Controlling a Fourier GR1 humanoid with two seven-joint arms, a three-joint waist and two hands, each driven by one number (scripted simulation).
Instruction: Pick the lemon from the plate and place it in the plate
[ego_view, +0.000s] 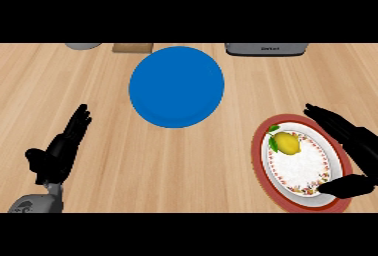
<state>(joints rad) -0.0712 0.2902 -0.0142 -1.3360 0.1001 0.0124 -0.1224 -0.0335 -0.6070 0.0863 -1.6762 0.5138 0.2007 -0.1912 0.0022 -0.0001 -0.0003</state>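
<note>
The counter (111, 125) was pale wood with fine straight grain and a matt finish. The blue plate (176, 86) looked smooth and evenly matt, perhaps plastic. The red-rimmed plate (260, 150) had a white, patterned face like glazed ceramic. The lemon (288, 143) showed a smooth yellow skin. Both hands (59, 150) (347, 140) were flat, unreflective black.

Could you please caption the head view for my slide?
Right hand open beside the lemon on its red-rimmed plate.
</note>
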